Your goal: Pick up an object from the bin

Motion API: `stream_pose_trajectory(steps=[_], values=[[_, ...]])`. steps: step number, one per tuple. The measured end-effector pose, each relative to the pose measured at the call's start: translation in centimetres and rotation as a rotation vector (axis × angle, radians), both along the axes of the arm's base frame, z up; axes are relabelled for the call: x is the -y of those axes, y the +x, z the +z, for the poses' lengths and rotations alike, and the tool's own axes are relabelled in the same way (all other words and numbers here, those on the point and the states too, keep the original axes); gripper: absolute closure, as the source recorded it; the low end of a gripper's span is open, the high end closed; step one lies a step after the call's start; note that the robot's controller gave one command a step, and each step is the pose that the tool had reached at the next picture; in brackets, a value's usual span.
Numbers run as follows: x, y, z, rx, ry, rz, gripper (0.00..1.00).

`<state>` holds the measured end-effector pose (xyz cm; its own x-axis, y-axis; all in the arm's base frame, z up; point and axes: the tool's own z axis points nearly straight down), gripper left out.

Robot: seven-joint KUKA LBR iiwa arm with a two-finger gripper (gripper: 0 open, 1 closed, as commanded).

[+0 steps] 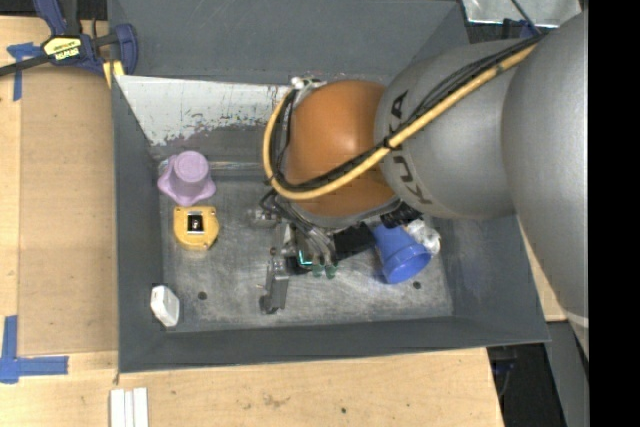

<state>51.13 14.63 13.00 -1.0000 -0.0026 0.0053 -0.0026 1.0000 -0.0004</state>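
The gripper (274,293) hangs below the orange cover (330,150) on the wrist, low over bare floor near the front middle of the bin (140,245). I cannot tell whether it is open or closed; the wrist hides most of it, and what pokes out is dark against the grey floor. It appears to be over no thing.

The nearest thing is a blue cup-like piece, just beside the gripper toward the view's right, partly under the arm. It lies tilted on the floor, its wide end pointing down and right. I take this as the likeliest pick. It looks like a small plastic cup: probably light, fairly stiff, smooth and rounded, so it may roll or slip out of a poor pinch. The best hold would be across the blue body near its middle, with the jaws set square to its long axis. The upper end is narrower and gives less to bear on.

Further off, toward the view's left, a yellow disc (195,226) with a dark centre lies flat. Just behind it stands a purple piece (185,177) with a flared base. A small white lump (164,305) sits in the front left corner, close to the wall. All three are well apart from the gripper.
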Motion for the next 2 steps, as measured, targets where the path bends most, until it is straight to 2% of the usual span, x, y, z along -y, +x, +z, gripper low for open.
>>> stream_pose_trajectory(steps=[1, 2], values=[[0.0, 0.2, 0.3, 0.007, 0.001, -0.002, 0.00], [-0.7, 4.0, -1.7, 0.012, 0.002, 0.063, 0.00]])
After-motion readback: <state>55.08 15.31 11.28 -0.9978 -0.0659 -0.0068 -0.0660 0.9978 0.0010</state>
